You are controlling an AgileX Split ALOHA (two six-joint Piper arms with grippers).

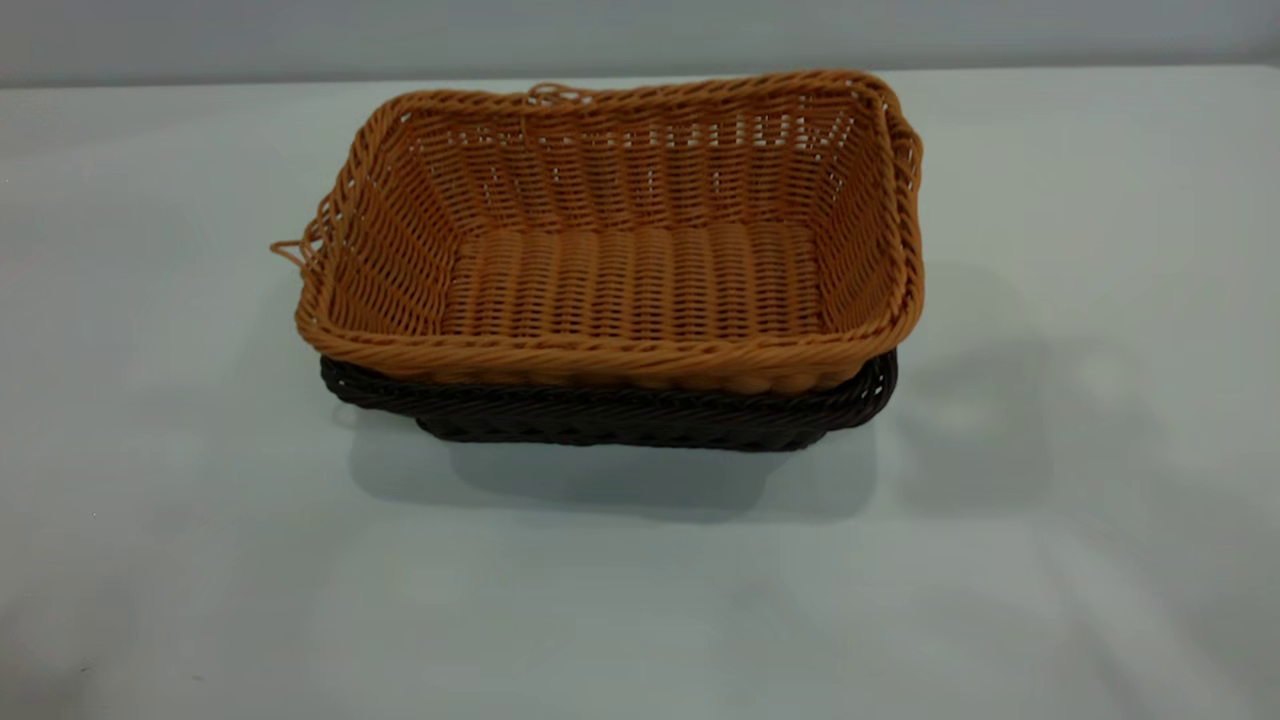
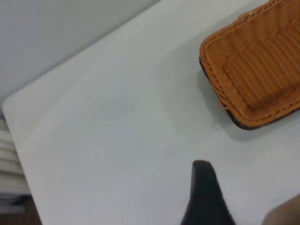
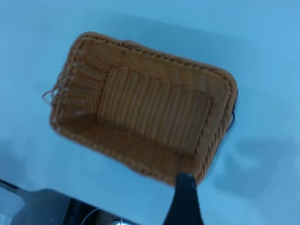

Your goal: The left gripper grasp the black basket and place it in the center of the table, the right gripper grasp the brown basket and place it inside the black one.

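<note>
The brown basket (image 1: 620,270) sits nested inside the black basket (image 1: 620,415) at the middle of the table (image 1: 150,500). Only the black basket's rim and lower wall show beneath it. Neither gripper shows in the exterior view. In the left wrist view my left gripper (image 2: 246,190) is open and empty, hovering over bare table well away from the brown basket (image 2: 258,70) and the dark rim (image 2: 241,125) under it. In the right wrist view one dark finger (image 3: 184,199) of my right gripper hangs above the brown basket's (image 3: 145,122) near rim, holding nothing.
The table's far edge (image 1: 200,85) meets a plain grey wall. In the left wrist view a table corner and side edge (image 2: 18,122) show, with shelving below it.
</note>
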